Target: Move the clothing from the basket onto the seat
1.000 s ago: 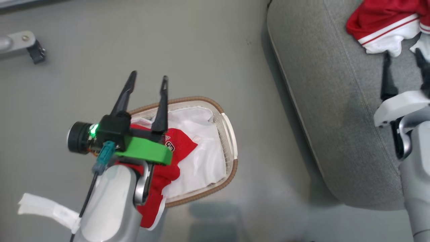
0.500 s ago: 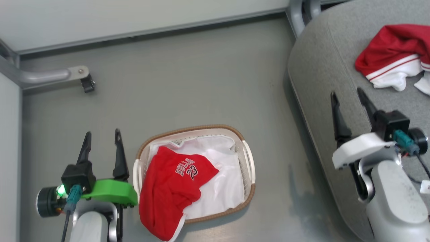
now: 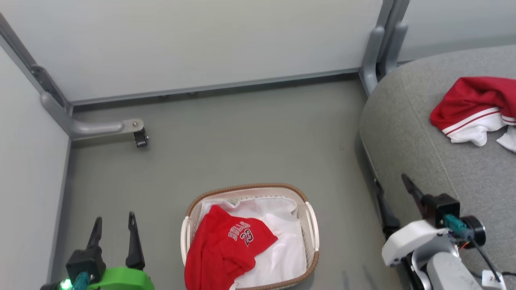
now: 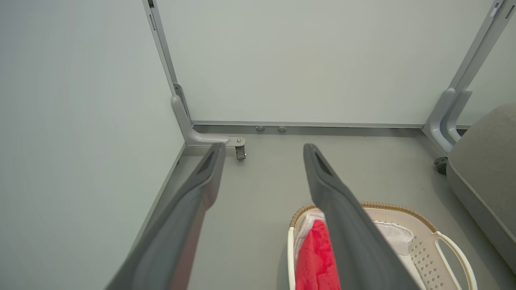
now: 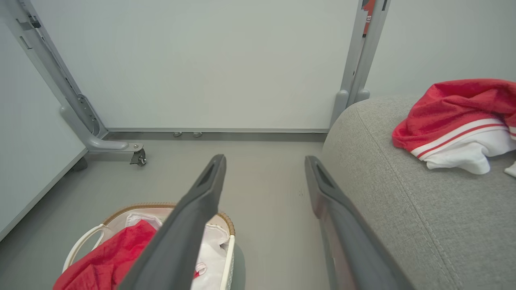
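Here's the floor of the cell, and in the middle near us sits the small white perforated plastic laundry basket with the brown woven rim (image 3: 250, 187). Inside it is a soft red jersey printed "BULLS 23" in white (image 3: 225, 249), bunched on the left half of the basket. Its near end lies over the near-left rim, and the white fabric liner (image 3: 284, 249) shows bare on the right.

Over on the right is the big grey fabric-upholstered seat cushion (image 3: 419, 161), and a second red garment with white trim and stripes (image 3: 471, 106) lies crumpled on its far right part.

The left gripper (image 3: 114, 217) is low and to the left of the basket, above the grey floor (image 3: 242, 137), with its two dark fingers spread wide and nothing between them. The right gripper (image 3: 390, 179) is at the near-left edge of the seat, between basket and cushion, fingers likewise spread apart and empty.

At the far left, a grey metal partition foot with a small caster (image 3: 140, 139) stands by the pale wall panels.
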Motion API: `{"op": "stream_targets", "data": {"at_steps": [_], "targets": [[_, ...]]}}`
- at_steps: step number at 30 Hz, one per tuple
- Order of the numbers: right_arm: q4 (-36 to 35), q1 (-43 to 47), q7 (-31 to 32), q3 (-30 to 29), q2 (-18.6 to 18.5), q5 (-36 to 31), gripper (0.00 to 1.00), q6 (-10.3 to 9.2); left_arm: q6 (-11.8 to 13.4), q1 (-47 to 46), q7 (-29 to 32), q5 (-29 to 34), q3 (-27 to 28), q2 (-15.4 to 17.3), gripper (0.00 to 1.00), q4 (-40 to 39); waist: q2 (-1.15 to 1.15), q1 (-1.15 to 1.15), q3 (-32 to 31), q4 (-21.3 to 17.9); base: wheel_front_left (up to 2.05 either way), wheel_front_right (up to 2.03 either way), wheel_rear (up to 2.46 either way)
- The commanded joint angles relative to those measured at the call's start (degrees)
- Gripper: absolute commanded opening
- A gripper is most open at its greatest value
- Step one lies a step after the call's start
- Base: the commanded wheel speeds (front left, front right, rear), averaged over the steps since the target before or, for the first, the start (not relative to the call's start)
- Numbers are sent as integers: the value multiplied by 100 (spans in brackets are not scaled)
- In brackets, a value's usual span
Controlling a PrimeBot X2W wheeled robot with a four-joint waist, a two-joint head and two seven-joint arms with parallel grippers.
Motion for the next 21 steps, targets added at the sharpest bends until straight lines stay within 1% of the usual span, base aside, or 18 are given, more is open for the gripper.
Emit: {"op": "stream_targets", "data": {"at_steps": [1, 7, 14, 18, 21], "targets": [[-7, 158, -11, 23, -2, 23, 100, -8, -27, 137, 0, -14, 47, 9, 100, 39, 0, 0, -273, 27, 0, 0, 0], [-67, 415, -11, 73, 72, 55, 100, -8, -98, 363, 0, -189, -44, 5, 100, 118, 0, 0, -388, 13, 0, 0, 0], [-105, 411, -11, 83, 103, -44, 100, -8, -184, 385, 0, -219, -301, 5, 100, 334, 0, 0, -353, -2, 0, 0, 0], [-201, 219, -11, 145, 110, -49, 100, -8, -215, 110, -1, -295, -519, 9, 100, 729, 0, 0, -108, -69, 0, 0, 0], [-317, 22, -11, 186, 83, -70, 100, -8, -237, -154, -1, -301, -761, 7, 100, 1069, 0, 0, 277, -139, 0, 0, 0]]}}
